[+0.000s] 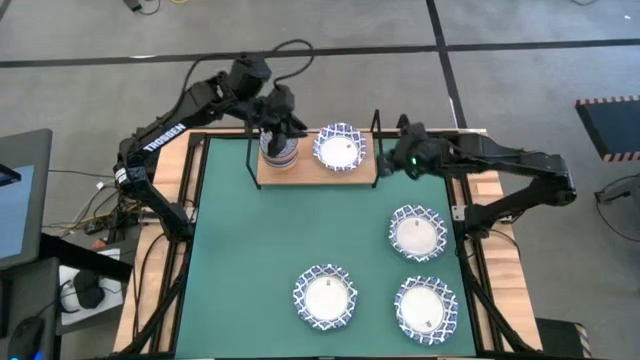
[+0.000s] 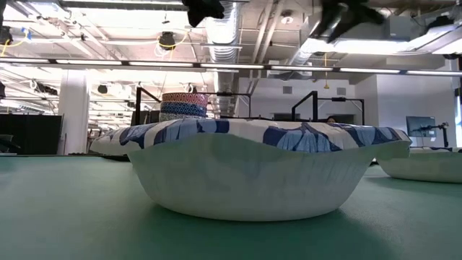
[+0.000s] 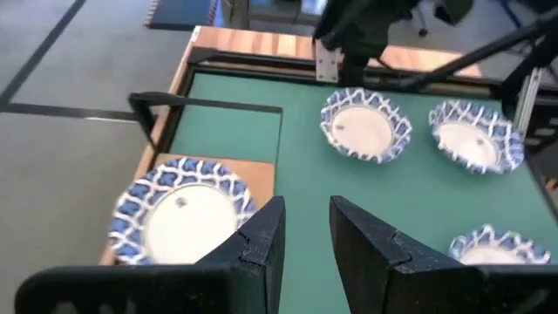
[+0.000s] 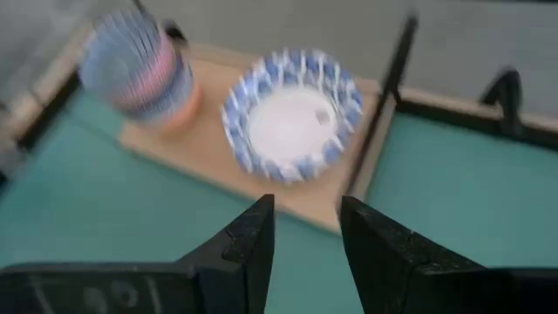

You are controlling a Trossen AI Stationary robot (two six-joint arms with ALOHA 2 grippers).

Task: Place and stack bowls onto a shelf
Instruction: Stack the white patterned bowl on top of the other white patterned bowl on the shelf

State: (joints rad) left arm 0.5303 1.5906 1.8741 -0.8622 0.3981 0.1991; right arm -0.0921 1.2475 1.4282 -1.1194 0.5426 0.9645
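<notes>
The shelf (image 1: 312, 172) stands at the mat's far edge. On its left part sits a stack of small bowls (image 1: 279, 151), striped one on top, also seen in the low view (image 2: 183, 106). A white blue-rimmed bowl (image 1: 340, 149) rests beside the stack on the board. Three more white bowls (image 1: 418, 232) (image 1: 325, 297) (image 1: 427, 309) lie on the green mat. My left gripper (image 1: 284, 124) hovers open above the stack, empty (image 3: 305, 234). My right gripper (image 1: 394, 152) is open and empty (image 4: 305, 234) just right of the shelf, facing the shelved white bowl (image 4: 292, 113).
Black upright posts (image 1: 376, 122) (image 1: 248, 150) stand at the shelf's ends. The green mat (image 1: 250, 260) has free room on its left half. In the low view the nearest white bowl (image 2: 263, 170) fills the foreground. Wooden table edges frame the mat.
</notes>
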